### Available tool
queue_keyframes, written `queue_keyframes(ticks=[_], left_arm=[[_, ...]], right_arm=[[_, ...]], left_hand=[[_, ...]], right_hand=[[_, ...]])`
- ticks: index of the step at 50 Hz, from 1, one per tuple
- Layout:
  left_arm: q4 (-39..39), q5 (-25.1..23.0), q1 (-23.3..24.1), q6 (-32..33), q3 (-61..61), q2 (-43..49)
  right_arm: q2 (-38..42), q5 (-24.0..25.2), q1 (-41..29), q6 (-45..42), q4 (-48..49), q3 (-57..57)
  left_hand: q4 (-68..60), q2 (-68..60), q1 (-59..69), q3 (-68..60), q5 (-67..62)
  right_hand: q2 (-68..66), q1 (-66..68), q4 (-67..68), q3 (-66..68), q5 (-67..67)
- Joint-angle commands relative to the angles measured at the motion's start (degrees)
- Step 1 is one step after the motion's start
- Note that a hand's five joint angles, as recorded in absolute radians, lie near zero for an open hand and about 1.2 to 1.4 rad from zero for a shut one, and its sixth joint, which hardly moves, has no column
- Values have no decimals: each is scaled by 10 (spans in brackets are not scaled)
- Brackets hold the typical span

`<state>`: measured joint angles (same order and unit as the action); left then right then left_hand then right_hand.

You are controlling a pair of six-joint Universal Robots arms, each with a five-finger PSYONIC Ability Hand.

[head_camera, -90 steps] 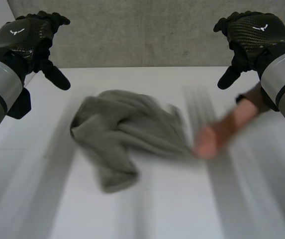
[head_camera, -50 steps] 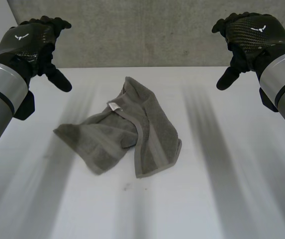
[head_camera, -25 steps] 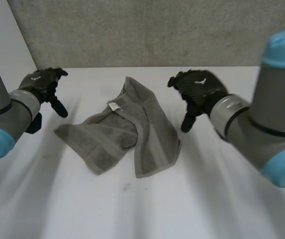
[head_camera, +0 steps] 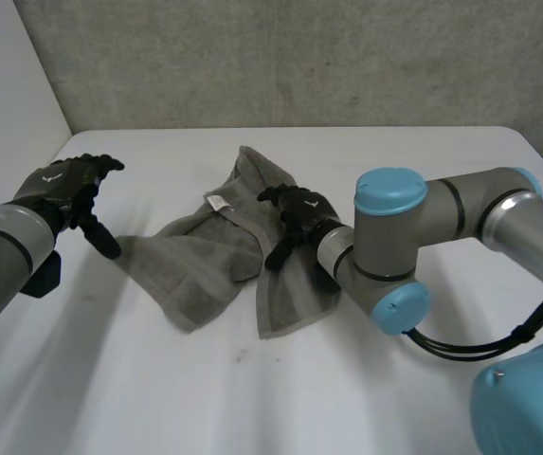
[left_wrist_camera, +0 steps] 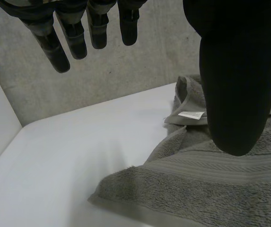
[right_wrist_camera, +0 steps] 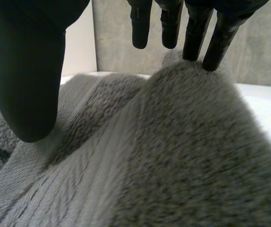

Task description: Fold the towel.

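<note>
The towel (head_camera: pixel 228 261) lies crumpled in the middle of the tabletop (head_camera: pixel 394 398). It is bunched into overlapping folds, with its white label (head_camera: pixel 216 202) showing near the far side. It lies just as it did a second ago. What has changed is the arms.

Both hands were held high and well apart from the cloth, and both have now dropped, but only the right has reached it. The left hand (head_camera: pixel 63 190) has come down beside the towel's left corner. In the left wrist view its fingers (left_wrist_camera: pixel 55 45) are straight and apart above bare tabletop, with the thumb hanging over the cloth's edge (left_wrist_camera: pixel 211 184). It holds nothing.

The right hand (head_camera: pixel 295 213) has swung in from the right edge and now sits over the towel's right half. In the right wrist view its fingers (right_wrist_camera: pixel 218 42) are spread and straight, their tips at a raised ridge of cloth (right_wrist_camera: pixel 173 156). They seem to touch it but are not curled round it.

The approach is still under way and the grasp not yet made. No fold can begin until the heap is spread flat, so each hand likely needs to pinch an edge or corner first.
</note>
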<state>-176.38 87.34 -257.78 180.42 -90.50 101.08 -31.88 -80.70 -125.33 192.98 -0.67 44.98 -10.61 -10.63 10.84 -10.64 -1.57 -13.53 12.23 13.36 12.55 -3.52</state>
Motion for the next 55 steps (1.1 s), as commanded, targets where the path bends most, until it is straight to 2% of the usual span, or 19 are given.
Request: queue_keyframes(ticks=[1,2,3,4,6,8,11,13,14,16,19,21,26,30,33,35,40,46,55], left_arm=[[-5,0,3,0,-24,-15],[-5,0,3,0,-25,-15],[-5,0,3,0,-25,-15],[-5,0,4,0,-25,-15],[-5,0,3,0,-25,-15],[-6,0,4,1,-22,-12],[-17,0,5,3,-14,-7],[-37,0,5,5,-4,-4],[-37,0,5,6,-4,-4],[-52,-2,6,6,10,14],[-56,-2,6,6,21,25],[-56,-3,10,4,44,54],[-56,-20,24,3,81,112],[-58,-46,29,2,101,152],[-61,-69,31,1,120,197],[-68,-80,34,2,127,216],[-127,-96,47,5,139,271],[-160,-98,56,7,139,285],[-182,-97,58,7,146,295]], right_arm=[[44,2,-11,5,-38,-70],[38,1,-11,3,-43,-77],[38,1,-11,3,-43,-77],[19,1,-11,1,-43,-78],[-14,5,-9,0,-42,-75],[-91,11,-4,-8,-33,-53],[-129,15,-4,-19,-27,-40],[-197,27,3,-63,-39,-7],[-197,27,3,-63,-39,-7],[-257,44,4,-136,-69,39],[-283,47,5,-178,-86,61],[-332,48,5,-245,-123,105],[-400,56,5,-301,-165,175],[-454,56,11,-305,-167,211],[-526,71,25,-304,-166,245],[-577,103,44,-303,-166,275],[-640,139,75,-299,-165,302],[-680,143,109,-277,-159,315],[-744,144,161,-193,-126,313]], left_hand=[[-8,-8,6,-7,2],[-8,-8,6,-7,2],[-8,-8,6,-7,2],[-8,-8,6,-7,2],[-8,-8,6,-7,2],[-8,-8,6,-7,2],[-6,-6,4,-6,4],[-6,-6,4,-6,4],[-6,-6,4,-6,4],[-6,-6,4,-6,4],[-6,-6,4,-6,4],[-6,-6,4,-6,4],[-3,-3,0,-2,7],[-1,-1,-1,-1,9],[-1,-1,-1,-1,9],[-1,-1,-1,-1,9],[-4,-4,2,-4,5],[-8,-8,6,-7,2],[-18,-18,16,-18,-8]], right_hand=[[-327,340,329,337,-327],[-590,603,592,600,-590],[-593,606,595,603,-593],[-664,677,666,674,-664],[-665,678,666,674,-665],[-665,678,666,674,-665],[-665,678,666,674,-665],[-665,678,666,674,-665],[-665,678,666,674,-665],[-665,678,666,674,-665],[-665,678,666,674,-665],[-665,678,666,674,-665],[-665,678,666,674,-665],[-665,678,666,674,-665],[-665,678,666,674,-665],[-665,678,666,674,-665],[-665,678,666,674,-665],[-665,678,666,674,-665],[-665,678,666,674,-665]])
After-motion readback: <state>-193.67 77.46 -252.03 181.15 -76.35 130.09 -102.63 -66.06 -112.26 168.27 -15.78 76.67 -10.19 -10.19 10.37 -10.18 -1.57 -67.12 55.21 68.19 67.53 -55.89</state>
